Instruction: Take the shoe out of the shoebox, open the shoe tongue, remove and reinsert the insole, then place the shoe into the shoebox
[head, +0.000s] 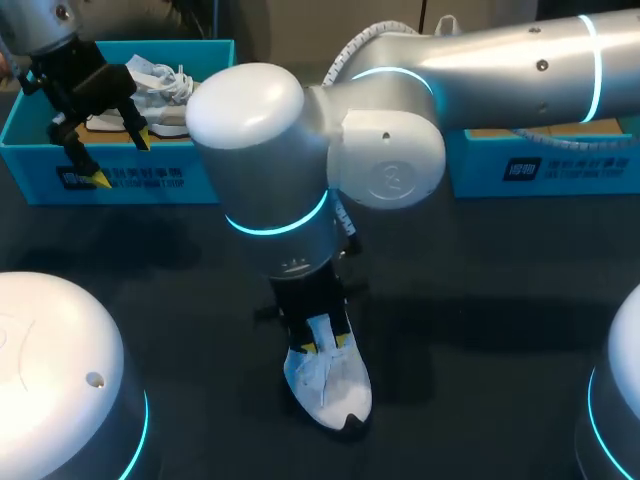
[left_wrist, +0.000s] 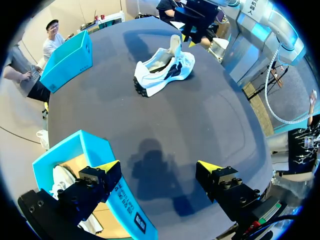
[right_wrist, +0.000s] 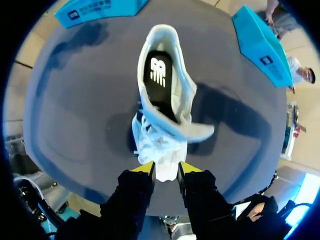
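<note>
The right gripper (head: 323, 345) is closing over the top of the shoe (head: 335, 395). A hard pull could drag or tip the shoe.

We see a dark, round counter (head: 480, 300) under everything. Near its far left edge, a second white sneaker (head: 165, 90) lies inside a blue box (head: 40, 140), laces loose, resting on the tan floor there.

The right gripper (head: 323, 345) was closing over the white shoe's (head: 330, 388) tongue on the dark table (head: 480, 300). Far beyond the shoe, leftward, the left gripper (head: 122, 160) hung spread above a blue shoebox (head: 190, 178).
</note>
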